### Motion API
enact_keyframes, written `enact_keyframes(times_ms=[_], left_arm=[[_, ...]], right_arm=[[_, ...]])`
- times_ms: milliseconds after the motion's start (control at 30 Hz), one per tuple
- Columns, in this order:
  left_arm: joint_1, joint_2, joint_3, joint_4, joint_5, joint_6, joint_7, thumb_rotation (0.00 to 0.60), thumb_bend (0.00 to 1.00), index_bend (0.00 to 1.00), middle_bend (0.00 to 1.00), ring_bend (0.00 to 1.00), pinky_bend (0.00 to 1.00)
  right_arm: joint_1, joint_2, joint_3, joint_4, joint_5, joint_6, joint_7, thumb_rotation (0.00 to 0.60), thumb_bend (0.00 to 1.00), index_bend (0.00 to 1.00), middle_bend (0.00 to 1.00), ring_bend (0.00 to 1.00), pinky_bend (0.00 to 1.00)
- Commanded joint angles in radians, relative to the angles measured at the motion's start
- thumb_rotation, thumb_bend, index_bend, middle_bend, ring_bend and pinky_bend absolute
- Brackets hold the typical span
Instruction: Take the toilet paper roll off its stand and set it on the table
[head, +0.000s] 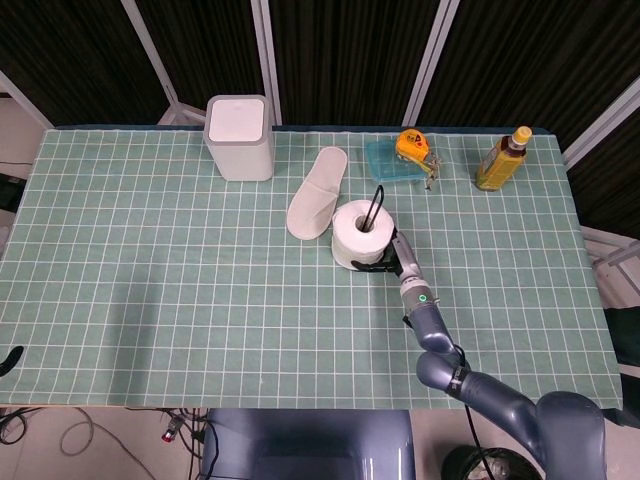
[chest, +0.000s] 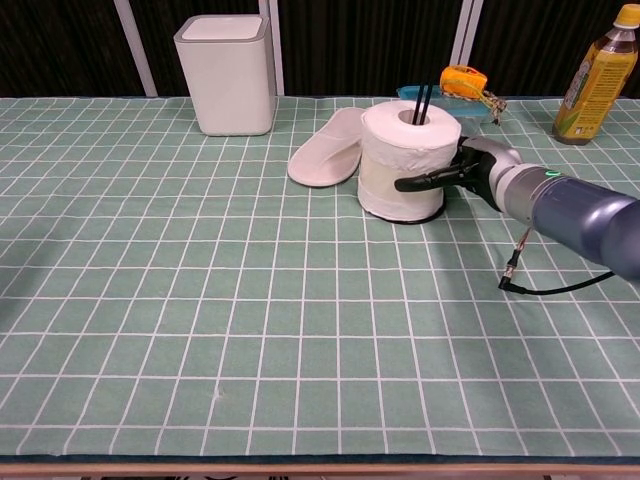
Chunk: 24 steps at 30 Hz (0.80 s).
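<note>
Near the middle of the bench, the toilet paper roll sat on its stand, the two thin black rods rising through its core, so the lift itself was not yet done. The right robot hand had its fingers wrapped around the right flank of the roll, the thumb lying across the front of the paper, which read as a grip taken but nothing raised. What was left, by my judgement, was to draw the roll straight up clear of the rods and set it on a bare patch of bench. From the chest view the thumb across the roll and the dark base under the roll showed plainly; the head view mostly hid the fingers behind the roll. Only the head view gave the layout from above: the slipper just beside the roll to its left, the white bin further back, the bottle well apart. Of the left robot hand only a fingertip showed, at the head view's left edge.
</note>
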<state>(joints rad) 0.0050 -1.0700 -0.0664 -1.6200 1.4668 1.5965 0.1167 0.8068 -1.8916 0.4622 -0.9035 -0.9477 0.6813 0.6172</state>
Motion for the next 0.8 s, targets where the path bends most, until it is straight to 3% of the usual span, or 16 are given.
enact_keyframes(times_ms=[33, 200, 333, 567, 800], left_arm=[[0.0, 0.001, 0.0, 0.0, -0.001, -0.001, -0.002, 0.6, 0.18, 0.05, 0.0, 0.0, 0.01], [0.003, 0.005, 0.0, -0.001, -0.001, 0.002, -0.007, 0.6, 0.18, 0.05, 0.0, 0.0, 0.01], [0.003, 0.006, 0.001, -0.003, 0.0, 0.001, -0.007, 0.6, 0.18, 0.05, 0.0, 0.0, 0.01], [0.004, 0.008, 0.0, -0.005, -0.001, 0.002, -0.01, 0.6, 0.18, 0.05, 0.0, 0.0, 0.01], [0.005, 0.009, 0.0, -0.007, 0.0, 0.005, -0.01, 0.6, 0.18, 0.05, 0.0, 0.0, 0.01]], right_arm=[[0.01, -0.023, 0.015, 0.028, 0.018, 0.006, -0.013, 0.6, 0.0, 0.03, 0.03, 0.05, 0.0], [0.023, -0.062, 0.052, 0.072, 0.053, 0.031, -0.021, 0.6, 0.0, 0.19, 0.2, 0.2, 0.04], [0.029, -0.08, 0.07, 0.092, 0.062, 0.054, -0.031, 0.6, 0.0, 0.27, 0.26, 0.28, 0.1], [0.019, -0.073, 0.079, 0.074, 0.05, 0.069, -0.032, 0.6, 0.0, 0.29, 0.27, 0.3, 0.12], [-0.01, -0.006, 0.076, -0.046, 0.005, 0.1, -0.043, 0.6, 0.0, 0.29, 0.27, 0.3, 0.12]])
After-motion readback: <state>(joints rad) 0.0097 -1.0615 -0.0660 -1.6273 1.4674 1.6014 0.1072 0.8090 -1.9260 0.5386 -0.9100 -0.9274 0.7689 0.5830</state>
